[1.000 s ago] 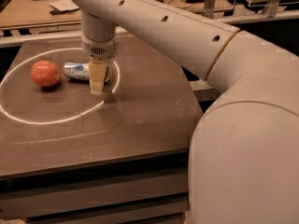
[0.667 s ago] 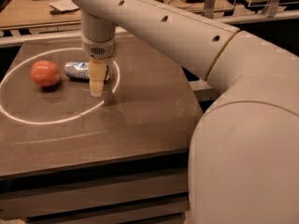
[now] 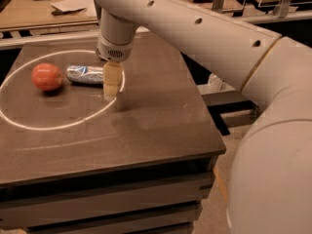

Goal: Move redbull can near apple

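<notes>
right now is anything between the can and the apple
Nothing visible: the can lies just right of the apple with only bare table between. The gripper is at the can's right end.

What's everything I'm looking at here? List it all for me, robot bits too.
apple: one, reddish-orange, left part of the table, inside the ring
redbull can: one, silver-and-blue, lying on its side just right of the apple, its right end hidden behind the gripper
ring: one, white, marked on the tabletop
table: one, dark brown, centre
desk: one, light wood, behind the table
arm: one, white, reaching in from the right
gripper: one, cream, low over the table at the can's right end
</notes>
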Robot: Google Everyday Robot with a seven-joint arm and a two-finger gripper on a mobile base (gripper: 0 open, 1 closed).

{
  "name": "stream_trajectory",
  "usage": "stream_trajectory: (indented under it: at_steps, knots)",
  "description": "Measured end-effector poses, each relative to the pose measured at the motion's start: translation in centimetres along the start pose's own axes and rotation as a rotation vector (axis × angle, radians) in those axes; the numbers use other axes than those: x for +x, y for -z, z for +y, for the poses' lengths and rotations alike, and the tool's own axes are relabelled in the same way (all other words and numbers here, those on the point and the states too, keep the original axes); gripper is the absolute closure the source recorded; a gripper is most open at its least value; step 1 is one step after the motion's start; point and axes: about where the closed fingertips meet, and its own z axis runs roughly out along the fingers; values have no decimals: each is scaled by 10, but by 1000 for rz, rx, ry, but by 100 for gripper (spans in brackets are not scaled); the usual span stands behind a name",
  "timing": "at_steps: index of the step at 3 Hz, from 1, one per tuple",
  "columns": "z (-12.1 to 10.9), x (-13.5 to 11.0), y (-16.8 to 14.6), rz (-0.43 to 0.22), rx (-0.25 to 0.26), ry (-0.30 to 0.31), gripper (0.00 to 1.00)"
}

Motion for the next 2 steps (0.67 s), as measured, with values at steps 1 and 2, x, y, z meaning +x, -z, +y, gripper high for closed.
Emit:
stream_trajectory:
  at_steps: [1,2]
  knots:
    - [2,28,15,-60,23,-38,0]
    - [2,28,15,-60,23,-38,0]
